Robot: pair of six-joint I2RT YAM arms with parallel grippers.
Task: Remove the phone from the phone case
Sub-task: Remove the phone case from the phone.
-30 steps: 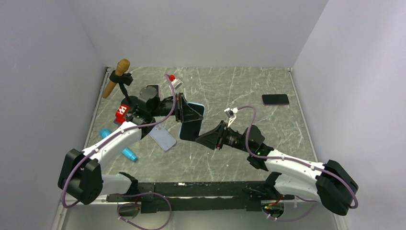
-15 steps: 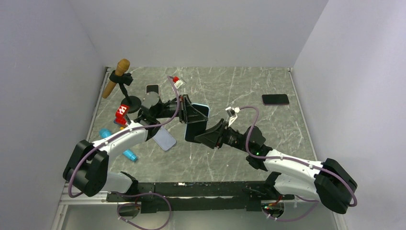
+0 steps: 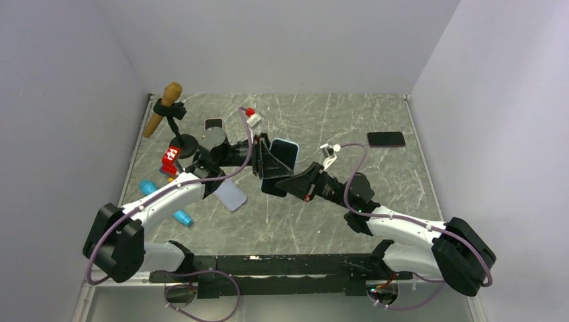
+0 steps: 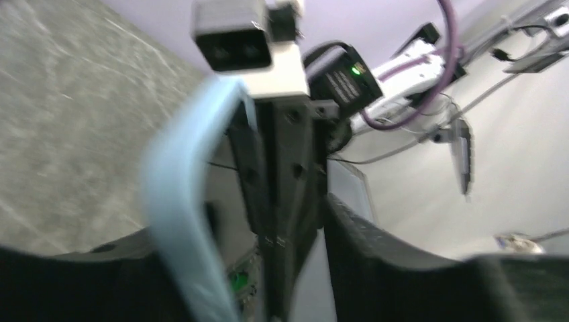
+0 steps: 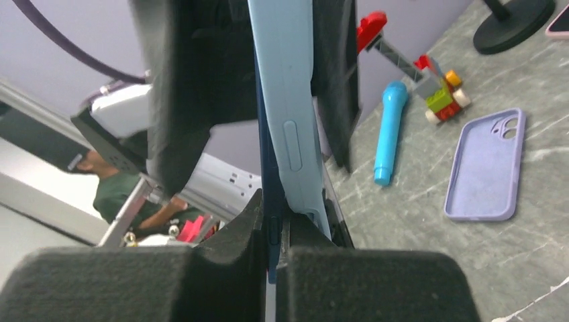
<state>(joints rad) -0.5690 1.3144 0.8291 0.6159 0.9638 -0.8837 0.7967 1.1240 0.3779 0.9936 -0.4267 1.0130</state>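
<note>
phone case (image 3: 288,146): 1 | phone (image 5: 269,201) in it: 1 | lilac case (image 3: 233,195): 1

A lavender case (image 5: 484,166) lies flat beside a blue tube (image 5: 389,131), perhaps a marker, near toy bricks (image 5: 439,94).

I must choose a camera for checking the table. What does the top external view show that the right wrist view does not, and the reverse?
Only the top external view: a second black phone at the far right of the table, and the brown-headed stick.
Only the right wrist view: the side button on the light blue case, and how the right gripper pinches the dark edge of the phone.
Both: that case, the empty lavender case, the blue cylinder.
</note>
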